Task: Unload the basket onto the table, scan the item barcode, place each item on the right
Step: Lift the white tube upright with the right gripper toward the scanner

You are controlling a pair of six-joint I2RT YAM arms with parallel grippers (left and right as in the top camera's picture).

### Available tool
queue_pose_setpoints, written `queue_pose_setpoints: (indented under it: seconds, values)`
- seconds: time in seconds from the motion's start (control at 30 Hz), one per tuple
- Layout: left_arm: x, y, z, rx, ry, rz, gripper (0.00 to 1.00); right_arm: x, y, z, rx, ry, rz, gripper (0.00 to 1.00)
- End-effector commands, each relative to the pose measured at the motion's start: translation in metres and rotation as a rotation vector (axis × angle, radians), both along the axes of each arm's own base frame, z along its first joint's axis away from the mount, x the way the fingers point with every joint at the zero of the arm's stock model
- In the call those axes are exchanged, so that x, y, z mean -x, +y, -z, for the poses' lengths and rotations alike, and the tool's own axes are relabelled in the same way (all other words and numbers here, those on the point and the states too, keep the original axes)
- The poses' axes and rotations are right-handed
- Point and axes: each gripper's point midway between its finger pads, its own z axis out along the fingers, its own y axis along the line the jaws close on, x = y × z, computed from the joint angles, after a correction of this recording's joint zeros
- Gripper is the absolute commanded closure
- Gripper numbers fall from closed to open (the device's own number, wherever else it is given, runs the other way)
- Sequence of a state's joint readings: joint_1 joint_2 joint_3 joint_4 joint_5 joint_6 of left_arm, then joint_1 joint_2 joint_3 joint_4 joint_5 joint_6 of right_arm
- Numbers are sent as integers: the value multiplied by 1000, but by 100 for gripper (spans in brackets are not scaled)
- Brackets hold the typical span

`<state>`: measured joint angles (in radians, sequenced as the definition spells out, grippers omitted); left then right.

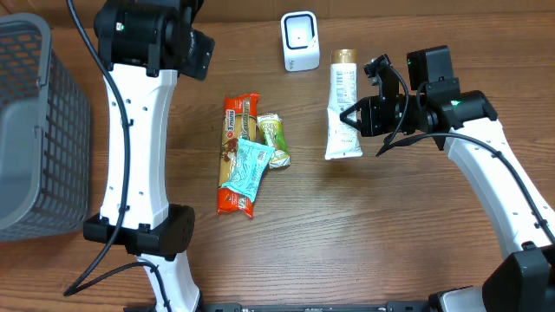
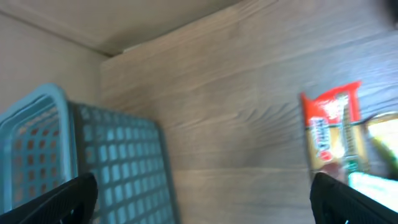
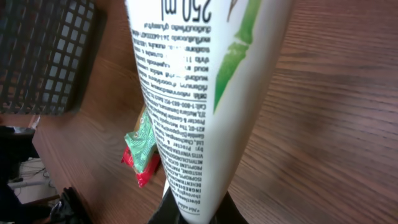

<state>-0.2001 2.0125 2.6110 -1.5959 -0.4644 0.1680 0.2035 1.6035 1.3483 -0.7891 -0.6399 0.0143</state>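
Your right fingers (image 1: 357, 118) pinch the tube (image 1: 345, 91), with the scanner (image 1: 300, 41) at its 11 o'clock; your left fingers (image 2: 62, 202) stand spread.

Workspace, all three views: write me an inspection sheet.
surface: wooden table, bare wood, no spills seen
job's things: white tube near the white scanner, not touching it
clutter: pile of snack packets mid-table; grey basket at the table's edge by the left arm
grippers: left pincer open, holding nothing, near the basket; right pincer shut on the tube
cables: black cable along the left arm, another along the right arm
surroundings: nothing seen clearly beyond the table
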Motion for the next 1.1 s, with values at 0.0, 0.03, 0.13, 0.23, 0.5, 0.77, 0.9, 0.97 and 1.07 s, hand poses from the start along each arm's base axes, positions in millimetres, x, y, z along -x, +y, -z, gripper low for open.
queue_pose_setpoints:
  seconds: [0.0,0.03,0.13,0.23,0.5,0.77,0.9,0.97,1.07]
  values:
    - [-3,-24,13,126,37,86,1,0,8,-22,-42,-60,-38,96]
    - [-2,-33,15,173,49,117,0,0,8,-22,-42,-60,-38,96]
    - [0,-48,20,305,79,174,0,0,8,-22,-42,-59,-38,96]
    - [2,-41,22,438,93,151,1,0,8,-22,-42,-59,-39,96]
    - [9,26,20,684,79,27,0,1,19,-26,-51,-85,-68,96]
    - [18,59,22,694,77,-47,1,10,49,-31,-63,-133,-144,96]
    - [18,58,22,693,78,-44,0,12,59,-39,-74,-199,-204,96]
    - [17,58,22,693,76,-43,0,20,69,-58,-138,-280,-300,96]
    - [17,58,22,693,75,-43,0,20,74,-82,-174,-380,-318,96]
